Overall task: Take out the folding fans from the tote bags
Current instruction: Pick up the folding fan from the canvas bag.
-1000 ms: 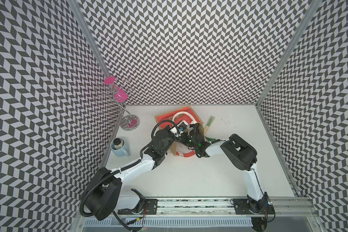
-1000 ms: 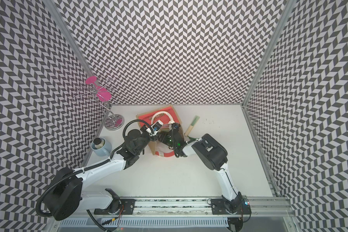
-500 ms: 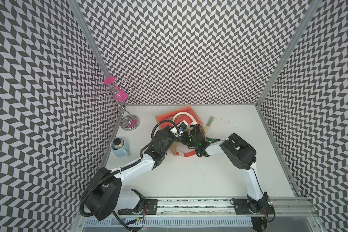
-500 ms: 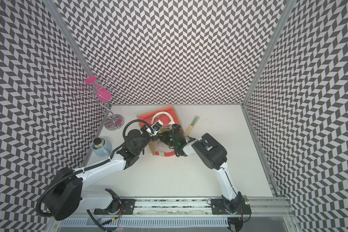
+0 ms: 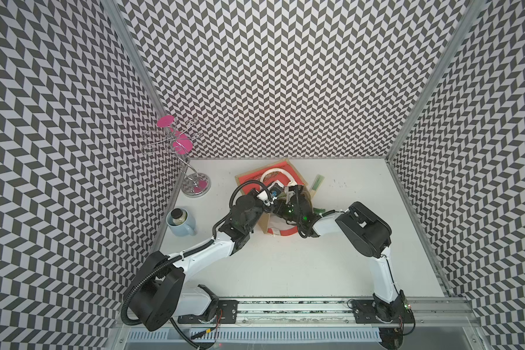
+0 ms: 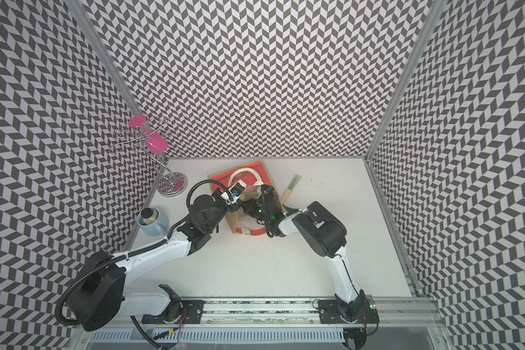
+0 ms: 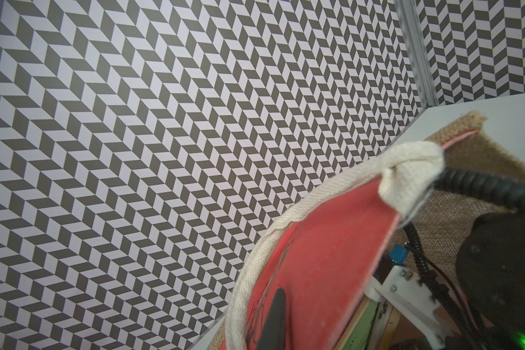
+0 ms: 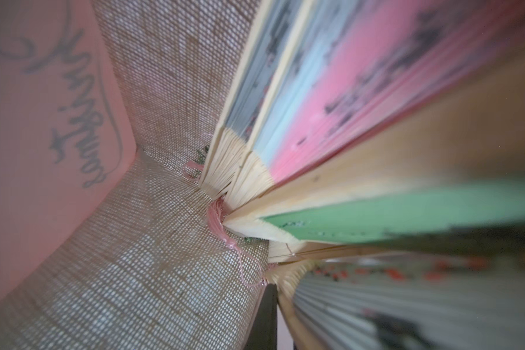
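The tote bag (image 5: 255, 178) (image 6: 222, 177) lies on its side at the back of the table, red panel and cream handle (image 7: 255, 263) up. My left gripper (image 5: 269, 202) (image 7: 282, 303) is shut on the bag's red rim (image 7: 331, 242), with one black finger (image 7: 275, 318) showing against it. My right gripper (image 6: 255, 209) (image 8: 281, 300) is deep in the bag's mouth, shut on a grey-printed folding fan (image 8: 376, 303). Only one of its fingers (image 8: 265, 318) shows. Green (image 8: 406, 218) and pink (image 8: 346, 106) fans lie packed beside it on the jute (image 8: 134, 272). One fan (image 5: 316, 183) (image 6: 292, 185) lies on the table right of the bag.
A blue mug (image 5: 181, 222) holding a small jar stands near the left wall. Behind it a wire stand (image 5: 194, 185) with pink discs fills the back left corner. Patterned walls close in three sides, and a metal rail (image 5: 285, 306) runs along the front.
My right gripper's jaws have closed inside the bag. Both arms stay almost where they were, and the left keeps its hold on the rim.
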You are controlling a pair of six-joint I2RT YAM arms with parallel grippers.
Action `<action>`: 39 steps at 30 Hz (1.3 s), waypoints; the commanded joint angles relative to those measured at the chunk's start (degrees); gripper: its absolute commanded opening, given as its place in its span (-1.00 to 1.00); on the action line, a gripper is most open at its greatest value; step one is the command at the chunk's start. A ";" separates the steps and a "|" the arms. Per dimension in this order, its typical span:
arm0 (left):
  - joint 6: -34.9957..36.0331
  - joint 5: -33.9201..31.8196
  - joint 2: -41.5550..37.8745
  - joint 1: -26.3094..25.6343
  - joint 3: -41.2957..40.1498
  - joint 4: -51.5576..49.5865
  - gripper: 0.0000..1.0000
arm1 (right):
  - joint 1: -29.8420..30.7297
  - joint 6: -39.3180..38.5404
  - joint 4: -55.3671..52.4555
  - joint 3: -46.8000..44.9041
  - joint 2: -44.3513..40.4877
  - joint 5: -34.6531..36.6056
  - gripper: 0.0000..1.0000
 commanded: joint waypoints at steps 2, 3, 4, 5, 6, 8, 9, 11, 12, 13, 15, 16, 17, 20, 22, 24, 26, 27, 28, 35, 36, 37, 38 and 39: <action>0.14 -1.84 0.66 -0.55 2.17 1.19 -1.00 | -0.61 -3.51 2.96 -1.54 -3.31 0.98 -0.94; 0.23 -2.28 0.79 -0.56 2.28 0.95 -1.00 | -0.61 -3.93 3.27 -1.67 -3.59 0.98 -0.95; 0.32 -2.78 0.89 -0.55 2.36 0.91 -1.00 | -0.61 -4.58 3.57 -1.83 -3.96 0.90 -0.96; 0.39 -3.17 0.88 -0.55 2.42 0.88 -1.00 | -0.53 -5.25 3.74 -1.94 -4.40 1.10 -0.97; 0.32 -3.41 0.87 -0.55 2.40 0.79 -1.00 | -0.44 -5.82 3.75 -2.02 -4.88 1.38 -0.98; 0.23 -3.87 0.93 -0.55 2.30 0.89 -1.00 | -0.11 -7.42 3.52 -2.20 -6.07 2.34 -1.00; 0.23 -4.27 1.10 -0.55 2.40 0.84 -1.00 | 0.13 -8.42 3.37 -2.28 -6.62 2.81 -1.00; 0.39 -4.84 1.67 -0.55 2.68 0.73 -1.00 | 0.67 -10.10 2.72 -2.47 -8.03 4.18 -1.00; 0.28 -5.36 2.00 -0.55 2.79 0.85 -1.00 | 1.02 -10.99 2.20 -2.55 -8.82 5.05 -1.00; 0.10 -6.02 2.26 -0.55 2.97 0.84 -1.00 | 1.38 -11.98 1.49 -2.60 -9.65 6.16 -1.00; -0.41 -7.22 2.62 -0.55 3.20 1.37 -1.00 | 2.00 -13.61 0.15 -2.94 -11.24 7.98 -1.00; -0.63 -8.13 2.80 -0.55 3.37 1.51 -1.00 | 2.18 -14.41 -0.19 -3.27 -12.18 8.79 -1.00; -0.93 -9.09 3.06 -0.55 3.54 1.60 -1.00 | 2.31 -15.07 -0.29 -3.70 -12.93 9.16 -1.00; -1.24 -11.81 3.48 -0.55 4.16 2.02 -1.00 | 2.79 -17.02 -1.92 -5.01 -15.87 10.14 -1.00; -1.26 -13.32 3.58 -0.55 4.35 2.60 -1.00 | 2.99 -18.25 -2.75 -6.57 -18.47 11.19 -1.00; -1.67 -15.10 3.76 -0.58 4.67 2.78 -1.00 | 3.33 -19.53 -3.14 -8.09 -20.94 11.90 -1.00; -1.79 -16.69 4.04 -0.55 4.77 3.54 -1.00 | 3.56 -20.77 -4.45 -8.83 -23.08 12.43 -1.00; -1.88 -17.35 4.16 -0.55 4.78 4.06 -1.00 | 3.65 -21.53 -5.44 -9.12 -24.15 12.43 -1.00; -1.95 -17.91 4.30 -0.55 4.82 4.33 -1.00 | 3.69 -22.15 -6.51 -9.46 -25.27 12.57 -1.00; -2.23 -19.85 5.38 -0.47 6.24 4.51 -1.00 | 4.10 -26.02 -12.70 -12.86 -32.99 12.85 -1.00; -2.23 -20.18 5.63 -0.38 6.43 4.51 -1.00 | 4.11 -26.59 -13.84 -13.33 -34.39 12.68 -1.00; -2.32 -20.70 5.91 -0.31 6.70 4.55 -1.00 | 4.09 -27.28 -14.84 -13.84 -35.80 12.53 -1.00; -2.40 -21.09 6.19 -0.20 6.94 4.55 -1.00 | 4.17 -27.82 -15.61 -14.34 -37.03 12.41 -1.00; -2.49 -21.49 6.37 -0.12 7.14 4.51 -1.00 | 4.13 -28.30 -16.58 -14.91 -38.51 12.06 -1.00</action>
